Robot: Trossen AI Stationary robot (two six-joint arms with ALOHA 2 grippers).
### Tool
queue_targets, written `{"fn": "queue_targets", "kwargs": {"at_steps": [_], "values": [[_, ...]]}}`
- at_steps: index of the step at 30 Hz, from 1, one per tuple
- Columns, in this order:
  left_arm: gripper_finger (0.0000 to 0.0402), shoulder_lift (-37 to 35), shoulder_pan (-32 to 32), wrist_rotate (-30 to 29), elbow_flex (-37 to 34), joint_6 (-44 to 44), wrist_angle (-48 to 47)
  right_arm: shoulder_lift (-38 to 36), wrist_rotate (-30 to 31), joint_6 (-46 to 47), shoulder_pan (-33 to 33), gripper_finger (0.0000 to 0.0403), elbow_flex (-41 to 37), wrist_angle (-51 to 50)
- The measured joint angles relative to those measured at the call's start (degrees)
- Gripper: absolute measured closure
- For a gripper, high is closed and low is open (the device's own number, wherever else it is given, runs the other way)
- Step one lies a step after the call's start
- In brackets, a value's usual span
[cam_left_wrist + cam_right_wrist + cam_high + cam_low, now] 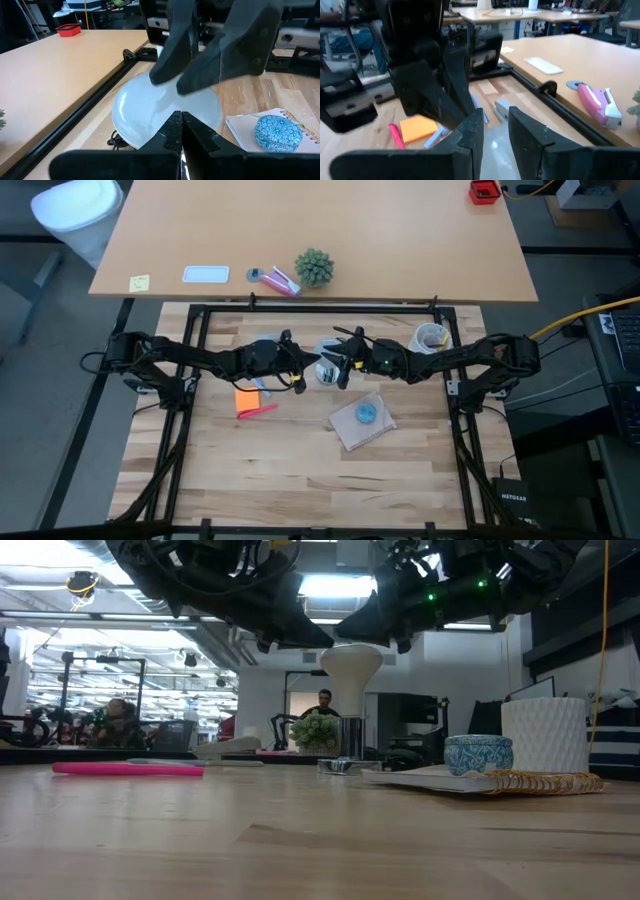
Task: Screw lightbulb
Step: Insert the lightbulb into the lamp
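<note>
Spiral notebook (480,780) bearing blue pot (478,753), right gripper (352,638) jaws part open above lightbulb (351,664), left gripper (181,131) jaws pressed together

high: overhead, straight down on bench (300,470) | low: bench-level, facing room | wrists: close, facing each other over the lightbulb (150,107) | shared: lightbulb, blue blob (478,753)

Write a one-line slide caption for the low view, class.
Right end effector hovers over the white lightbulb in the metal socket; left end effector hangs shut beside it.
</note>
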Motion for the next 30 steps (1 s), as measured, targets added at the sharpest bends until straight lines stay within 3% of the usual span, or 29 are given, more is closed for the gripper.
{"fn": "queue_targets", "kwargs": {"at_steps": [16,22,26,30], "values": [[0.0401,0.08,0.0,0.0,-0.04,0.0,0.5,-3.39,4.02,-2.96,0.0,0.0313,0.11,-1.4],[0.0401,0.11,0.0,0.02,-0.07,0.0,0.63,-8.81,9.2,-4.69,-0.82,0.0313,0.17,-9.63],[0.0401,0.11,0.0,0.02,-0.07,0.0,0.64,-10.04,9.6,-4.44,-2.87,0.0313,0.17,-16.53],[0.0401,0.11,0.0,0.02,-0.07,0.0,0.66,-10.04,9.49,-3.87,-4.24,0.0313,0.17,-17.39]]}}
